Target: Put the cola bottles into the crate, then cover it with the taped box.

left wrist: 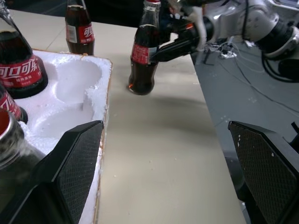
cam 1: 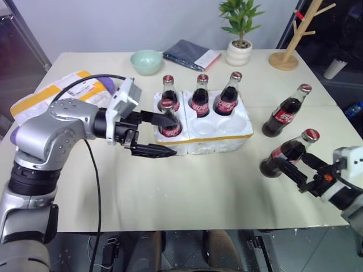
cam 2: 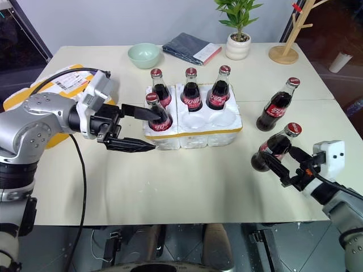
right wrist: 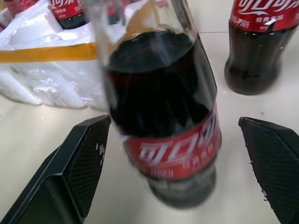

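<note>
Left eye view: four cola bottles (cam 1: 199, 96) stand in the crate (cam 1: 224, 139), three in its far row and one (cam 1: 169, 120) in the near row's left-hand pocket; the two remaining near pockets hold nothing. That near-row bottle sits outside the gap between the spread fingers of the left end effector (cam 1: 161, 134), which is released, one finger in front of the bottle and one in front of the crate's near wall. Two more bottles stand on the surface (cam 1: 187, 192) beyond the crate's right end. The nearer one (cam 1: 288, 153) sits just ahead of the right end effector (cam 2: 282, 165), whose fingers are spread on either side of it without closing, as the right wrist view shows. The farther one (cam 1: 287, 111) stands behind it, apart. Behind the left end effector's arm lies the taped box (cam 1: 42, 97), at the surface's left edge. Past the crate sit a green bowl (cam 1: 146, 61), a folded cloth (cam 1: 190, 54) and a potted plant (cam 1: 240, 34).
</note>
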Controlling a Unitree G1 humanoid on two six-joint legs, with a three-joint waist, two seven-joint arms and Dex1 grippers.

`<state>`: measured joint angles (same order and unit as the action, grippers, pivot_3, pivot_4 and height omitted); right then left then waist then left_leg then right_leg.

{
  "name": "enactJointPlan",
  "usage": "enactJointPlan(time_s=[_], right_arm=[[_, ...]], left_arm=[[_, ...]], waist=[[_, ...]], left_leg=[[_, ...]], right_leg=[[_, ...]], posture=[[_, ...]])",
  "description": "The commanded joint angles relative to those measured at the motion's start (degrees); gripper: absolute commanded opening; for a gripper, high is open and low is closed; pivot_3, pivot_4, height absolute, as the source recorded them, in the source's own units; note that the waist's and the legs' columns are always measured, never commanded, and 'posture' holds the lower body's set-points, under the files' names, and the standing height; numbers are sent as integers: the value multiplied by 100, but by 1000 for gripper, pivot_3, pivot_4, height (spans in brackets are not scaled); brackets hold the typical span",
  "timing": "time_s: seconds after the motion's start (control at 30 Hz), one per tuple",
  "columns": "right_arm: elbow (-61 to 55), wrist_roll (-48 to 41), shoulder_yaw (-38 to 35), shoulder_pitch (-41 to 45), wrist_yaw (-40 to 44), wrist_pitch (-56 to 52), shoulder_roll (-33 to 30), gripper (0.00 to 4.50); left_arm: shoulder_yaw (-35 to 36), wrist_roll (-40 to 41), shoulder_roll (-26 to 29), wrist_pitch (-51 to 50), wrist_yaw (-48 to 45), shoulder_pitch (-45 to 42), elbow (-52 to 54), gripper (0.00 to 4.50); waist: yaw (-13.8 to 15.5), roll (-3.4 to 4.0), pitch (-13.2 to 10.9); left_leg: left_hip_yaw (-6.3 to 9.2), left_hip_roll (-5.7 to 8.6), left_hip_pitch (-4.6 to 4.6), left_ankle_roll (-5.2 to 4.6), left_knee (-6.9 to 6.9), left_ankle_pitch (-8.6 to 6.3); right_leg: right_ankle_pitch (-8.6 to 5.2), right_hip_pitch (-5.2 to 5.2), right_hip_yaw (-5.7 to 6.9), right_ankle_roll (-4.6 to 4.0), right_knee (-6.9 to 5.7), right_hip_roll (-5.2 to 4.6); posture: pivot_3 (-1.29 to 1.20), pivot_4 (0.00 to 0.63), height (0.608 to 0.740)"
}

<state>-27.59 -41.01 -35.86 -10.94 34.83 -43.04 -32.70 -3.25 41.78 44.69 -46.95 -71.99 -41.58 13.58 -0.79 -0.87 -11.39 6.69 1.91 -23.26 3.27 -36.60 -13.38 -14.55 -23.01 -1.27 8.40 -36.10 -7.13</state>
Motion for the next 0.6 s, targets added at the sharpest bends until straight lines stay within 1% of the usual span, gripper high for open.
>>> enactJointPlan(time_s=[0.03,0.07,0.1,0.17,0.2,0.23,0.27,0.33,0.4,0.47,0.53,0.6], right_arm=[[132,30,135,145,-100,223,35,4500],[182,63,202,167,-100,262,13,4500],[209,75,245,168,-93,299,-3,4254],[184,-20,245,173,-64,347,-19,3626],[123,-84,214,162,-45,365,-40,3089],[52,-152,167,152,-39,368,-65,2834],[-25,-243,97,162,-49,361,-89,2837],[-243,-721,-178,307,-93,226,-195,2837],[-435,-1442,-463,632,-169,15,-456,2837],[-520,-2284,-600,1113,-313,-188,-780,2837],[-490,-2984,-477,1702,-523,-345,-1078,2837],[-326,-3211,0,2495,-849,-447,-1241,2837]], left_arm=[[68,20,-23,49,37,-157,47,4485],[49,-12,-38,83,39,-155,31,4485],[35,-37,-50,105,42,-149,25,4497],[22,-60,-73,124,62,-148,18,4500],[28,-57,-83,121,76,-158,14,4500],[40,-49,-90,115,92,-163,17,4500],[53,-43,-97,108,105,-168,16,4500],[85,-37,-93,105,121,-166,4,4500],[111,-55,-83,124,142,-157,-34,4500],[157,-44,-83,118,185,-147,-57,4500],[238,17,-86,64,258,-143,-55,4500],[312,54,-71,39,334,-127,-43,4500]], waist=[[1,0,0],[7,0,0],[10,0,0],[7,0,0],[5,0,0],[5,0,0],[4,1,-1],[4,9,-5],[-21,25,-13],[-49,47,-26],[-55,49,-26],[-42,47,-26]], left_leg=[[0,0,0,0,0,0],[0,0,0,0,1,0],[0,0,0,0,2,0],[0,0,0,0,2,0],[0,0,0,0,2,0],[0,0,0,0,2,0],[1,0,0,0,2,0],[1,0,0,0,4,0],[0,0,-3,0,5,0],[-7,0,-3,-1,4,0],[-10,-1,-1,-1,5,1],[-9,-20,0,-1,6,1]], right_leg=[[2,0,0,3,0,0],[2,-1,0,4,0,0],[3,-1,0,6,0,0],[3,-1,0,6,0,0],[3,-1,0,6,0,0],[3,-1,0,6,0,0],[3,-1,0,7,0,1],[4,-3,0,8,-1,1],[5,-8,-2,9,-2,1],[6,-12,-11,9,-3,1],[6,-17,-15,9,-9,2],[7,-17,-13,9,-10,21]], posture=[[0,150,740],[0,150,740],[0,150,740],[0,150,740],[0,150,740],[0,150,740],[0,150,740],[0,150,740],[0,150,740],[0,150,740],[0,150,740],[0,150,740]])
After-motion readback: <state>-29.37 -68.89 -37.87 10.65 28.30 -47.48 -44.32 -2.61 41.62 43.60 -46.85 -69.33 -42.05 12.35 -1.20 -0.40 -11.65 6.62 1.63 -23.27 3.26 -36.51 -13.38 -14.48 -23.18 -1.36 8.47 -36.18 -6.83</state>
